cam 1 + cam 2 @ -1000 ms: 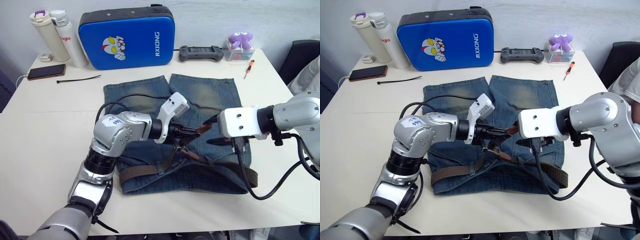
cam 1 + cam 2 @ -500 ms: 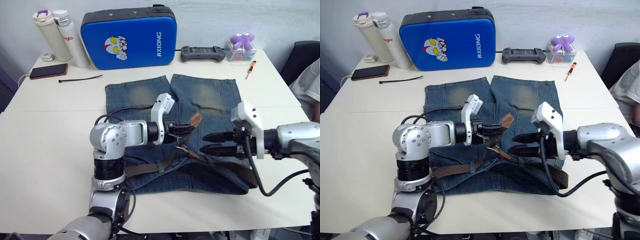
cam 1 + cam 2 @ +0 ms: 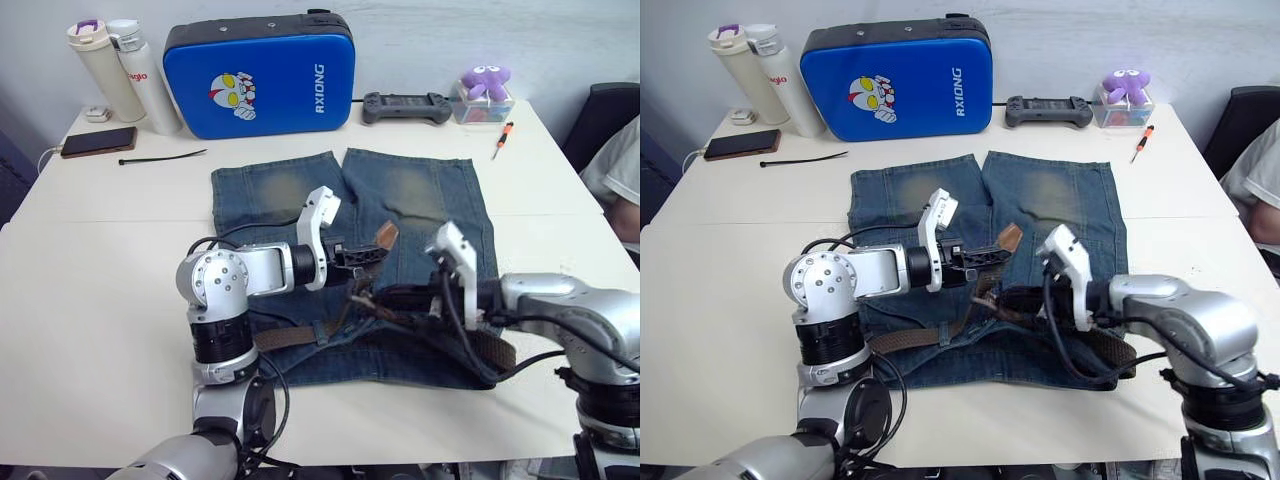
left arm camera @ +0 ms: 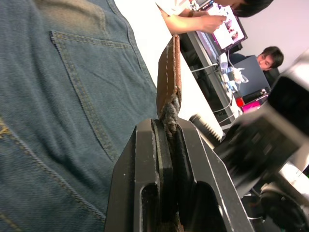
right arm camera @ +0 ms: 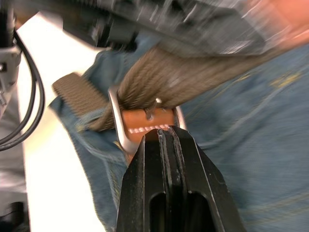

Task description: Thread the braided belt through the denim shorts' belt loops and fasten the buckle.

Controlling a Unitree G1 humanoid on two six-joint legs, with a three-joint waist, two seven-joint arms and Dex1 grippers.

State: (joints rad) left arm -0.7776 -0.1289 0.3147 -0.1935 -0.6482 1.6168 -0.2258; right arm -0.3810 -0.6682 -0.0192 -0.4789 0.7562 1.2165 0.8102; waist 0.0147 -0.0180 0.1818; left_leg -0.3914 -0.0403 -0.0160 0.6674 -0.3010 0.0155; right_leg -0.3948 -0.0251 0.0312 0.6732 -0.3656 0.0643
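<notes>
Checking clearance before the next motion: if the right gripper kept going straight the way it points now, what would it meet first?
Most likely the buckle: the right gripper already sits at its tan leather end on the braided belt, fingers shut. Beyond lies the left gripper, though depth is unclear.

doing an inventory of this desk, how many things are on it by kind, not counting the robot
Bottles: 2, one and the other
Blue case: 1
Phone: 1
Black cable tie: 1
Game controller: 1
Purple plush toy: 1
Clear box: 1
Screwdriver: 1
Denim shorts: 1
Braided belt: 1
Small white object by the bottles: 1
Total: 12
</notes>
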